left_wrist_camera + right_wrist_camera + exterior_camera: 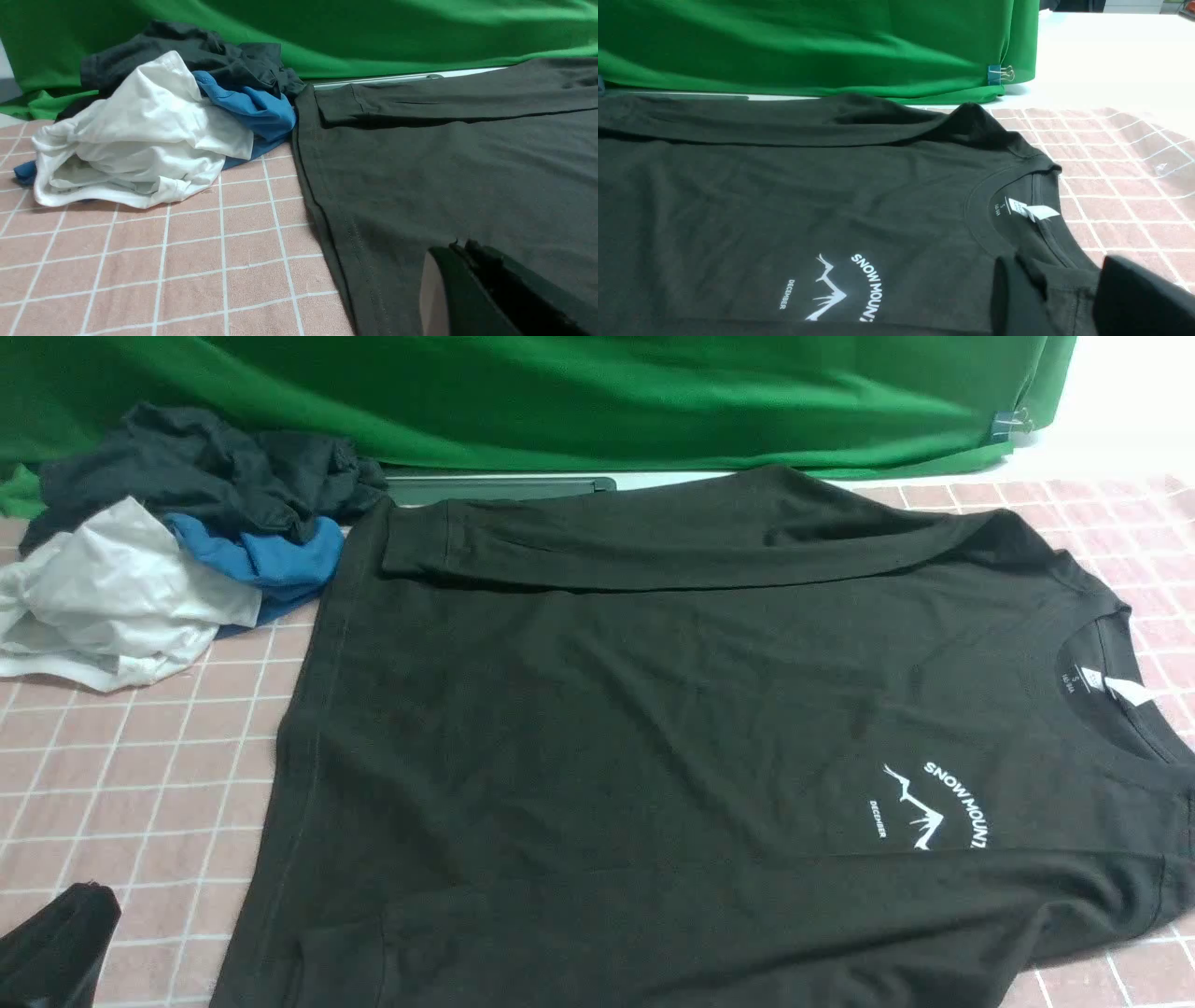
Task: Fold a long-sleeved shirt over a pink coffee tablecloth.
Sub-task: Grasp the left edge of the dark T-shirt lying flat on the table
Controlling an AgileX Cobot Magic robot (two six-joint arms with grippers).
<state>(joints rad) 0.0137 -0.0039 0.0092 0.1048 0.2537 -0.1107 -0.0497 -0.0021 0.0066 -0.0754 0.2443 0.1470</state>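
Black cotton was spread flat across most of the front view: the long-sleeved shirt (597,709) lay face up on the pink coffee tablecloth (140,784), with its hem turned to 9 o'clock and its crew neck to 3 o'clock. A white neck label (1125,691) was seen inside the collar, and the white "SNOW MOUNT" print (934,807) sat at about 4 o'clock. The far sleeve (653,537) was folded over the body along the 12 o'clock edge, its cuff at 11 o'clock. At 10 o'clock a crumpled heap was piled on the cloth: a charcoal garment (205,467) at the back, a blue garment (280,560) just beside the shirt's hem corner, and a white garment (112,597) in front. A green backdrop (560,392) was draped along 12 o'clock, pinned by a binder clip (1013,425) near 1 o'clock. The left gripper (460,247) was seen low over the shirt near its hem; it was clenched. The right gripper (1059,266) was held released, fingers well apart, just beside the collar, with shirt fabric showing between them.
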